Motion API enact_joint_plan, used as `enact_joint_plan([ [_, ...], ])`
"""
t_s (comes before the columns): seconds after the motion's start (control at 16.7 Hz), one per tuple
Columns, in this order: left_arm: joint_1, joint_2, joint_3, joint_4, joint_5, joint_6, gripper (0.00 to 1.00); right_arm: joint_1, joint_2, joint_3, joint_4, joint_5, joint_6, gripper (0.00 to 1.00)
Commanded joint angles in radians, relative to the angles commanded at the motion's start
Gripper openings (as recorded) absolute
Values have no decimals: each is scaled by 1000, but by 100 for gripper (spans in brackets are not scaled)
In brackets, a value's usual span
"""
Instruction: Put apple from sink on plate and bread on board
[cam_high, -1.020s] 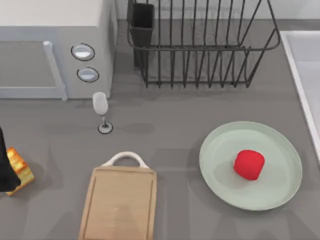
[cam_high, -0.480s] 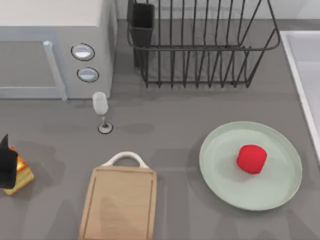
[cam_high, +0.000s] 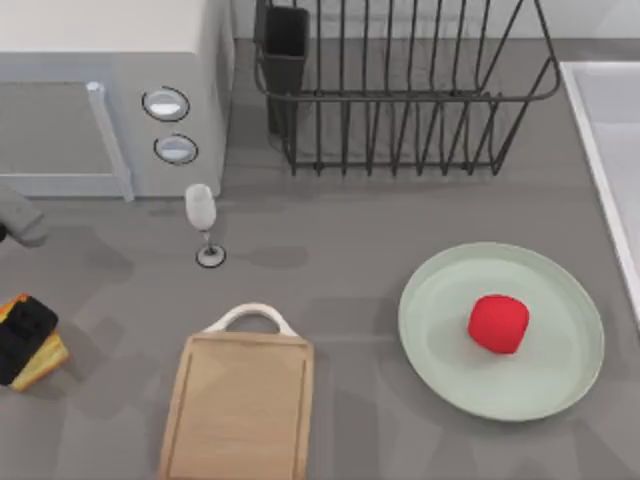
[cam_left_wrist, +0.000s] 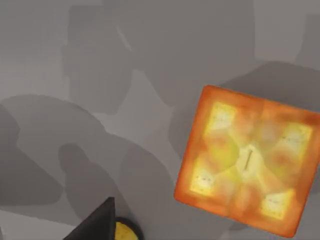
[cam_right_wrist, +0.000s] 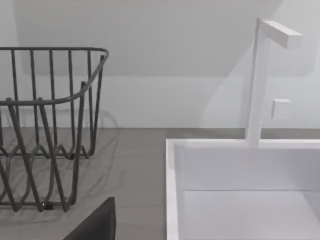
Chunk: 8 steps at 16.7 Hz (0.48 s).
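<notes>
While the apple (cam_high: 498, 324) already sat on the plate (cam_high: 560, 385) at the lower right of the top view, the bread half of the task was not yet done, and that part turned on the lower left edge of the frame. Nearest the bottom, the board (cam_high: 238, 410) lay bare, its long axis running up and down the frame with the white handle at its upper end. Just to its left, apart from it, the bread (cam_high: 45, 362) rested on the table (cam_high: 330, 290), and the left claw (cam_high: 25, 335) hung directly over it, its dark body covering most of the slice so that only the orange edge showed. Whether the claw was wide, narrow or gripping could not be told from these views. Through the left wrist view the bread (cam_left_wrist: 249, 161) showed its toasted top turned askew to the frame, off to one side of a dark fingertip (cam_left_wrist: 97, 225) rather than centred, so I judge some alignment was still needed before a grasp. From there the board lay to the right, and the left arm was plainly the nearer one. Farther up stood a wine glass (cam_high: 203, 222), a microwave (cam_high: 110, 100) and a dish rack (cam_high: 400, 90); the right wrist view looked at the sink (cam_right_wrist: 240, 190).
</notes>
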Motion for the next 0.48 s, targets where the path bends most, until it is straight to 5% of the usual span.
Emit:
enact_joint_plan([
  [0.48,1,419,285,-244,-2,218,100,0,0,0,0,0,0,100],
])
